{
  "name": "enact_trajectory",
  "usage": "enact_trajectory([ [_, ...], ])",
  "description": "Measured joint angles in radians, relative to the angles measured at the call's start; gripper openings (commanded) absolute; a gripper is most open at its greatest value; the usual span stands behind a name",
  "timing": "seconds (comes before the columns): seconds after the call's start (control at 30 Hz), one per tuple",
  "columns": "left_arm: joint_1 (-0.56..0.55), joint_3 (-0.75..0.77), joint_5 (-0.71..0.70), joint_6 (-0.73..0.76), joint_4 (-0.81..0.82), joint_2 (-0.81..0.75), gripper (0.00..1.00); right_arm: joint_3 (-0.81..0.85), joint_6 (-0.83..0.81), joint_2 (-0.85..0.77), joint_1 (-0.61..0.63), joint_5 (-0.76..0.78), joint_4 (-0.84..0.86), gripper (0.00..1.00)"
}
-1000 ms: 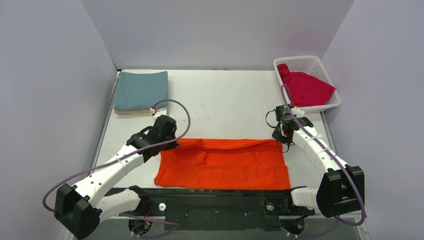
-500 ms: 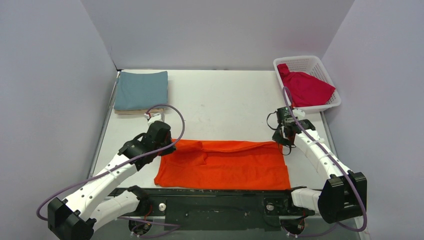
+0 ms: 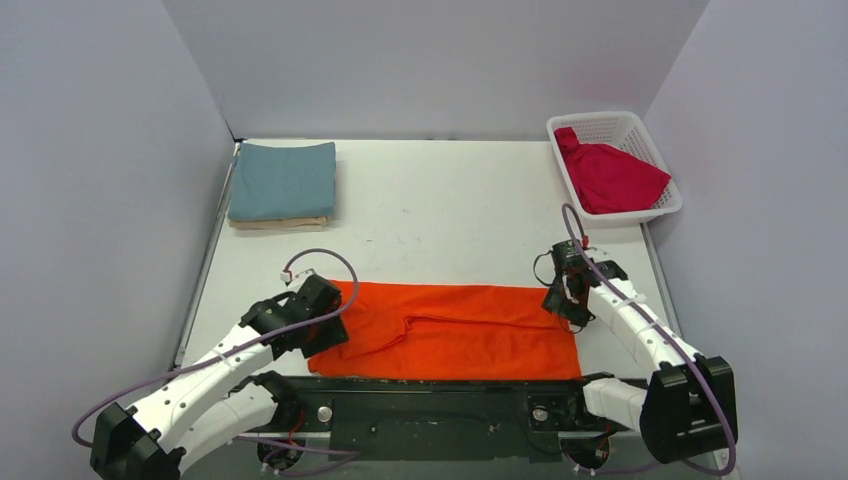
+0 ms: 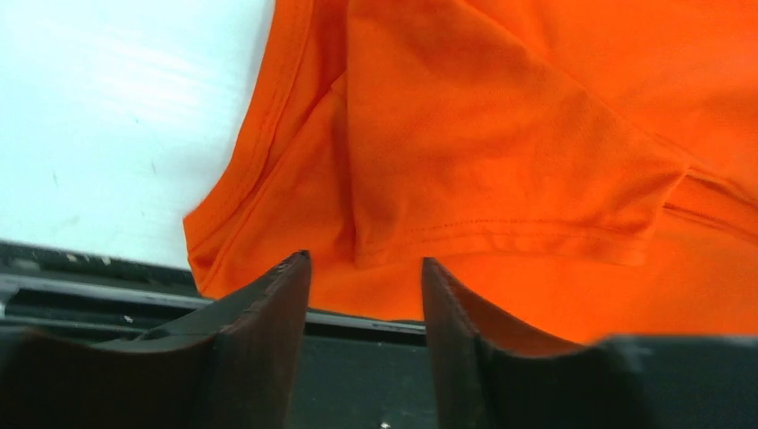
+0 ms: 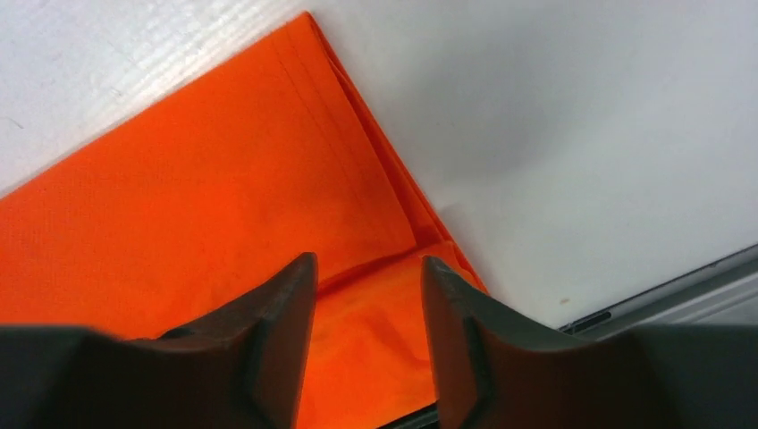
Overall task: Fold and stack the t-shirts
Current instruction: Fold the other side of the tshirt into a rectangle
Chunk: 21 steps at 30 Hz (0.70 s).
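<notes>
The bright orange t-shirt [image 3: 450, 330] lies as a long folded band along the table's near edge. My left gripper [image 3: 325, 332] hovers at its left end, open, with a sleeve hem [image 4: 501, 232] just beyond the fingertips and nothing between them [image 4: 365, 264]. At the shirt's right end my right gripper [image 3: 563, 305] is open too, empty, over the folded corner [image 5: 368, 261]. The dusty teal-blue t-shirt [image 3: 282, 180] sits folded on a beige one [image 3: 280, 223] at the far left. The crimson red t-shirt [image 3: 610, 180] lies crumpled in the basket.
A white lattice basket [image 3: 640, 125] stands at the far right corner. The black mounting rail [image 3: 430, 400] runs along the table's near edge, right under the orange shirt's hem. Grey walls close in three sides.
Both grippers moved toward the near edge with the orange shirt's far edge, narrowing the band, then opened and let go of the cloth.
</notes>
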Motion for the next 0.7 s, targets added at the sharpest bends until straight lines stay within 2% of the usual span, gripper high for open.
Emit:
enact_trajectory([
  [0.03,-0.003,-0.001,0.002,-0.012,-0.025,-0.014,0.76,-0.013,0.006,-0.022,0.003,0.001,-0.015,0.59],
  [0.07,-0.004,0.0,0.006,-0.024,-0.043,-0.032,0.79,-0.02,0.014,-0.045,0.004,0.002,-0.031,0.69],
  [0.17,-0.006,0.018,0.014,-0.044,-0.093,-0.08,0.82,-0.021,0.026,-0.137,0.007,0.019,-0.077,0.82],
  [0.3,-0.009,0.081,0.021,-0.032,-0.082,-0.101,0.85,0.014,0.028,-0.192,0.01,0.012,-0.105,0.86],
  [0.4,-0.009,0.101,0.042,-0.003,0.008,-0.044,0.86,0.024,0.027,-0.188,0.017,-0.08,-0.045,0.87],
  [0.53,-0.009,0.106,0.084,0.016,0.164,0.143,0.88,0.023,0.029,-0.108,0.054,-0.232,0.091,0.88],
  [0.7,0.015,0.115,0.102,0.034,0.317,0.419,0.89,0.022,0.028,0.122,0.104,-0.326,0.24,0.88],
])
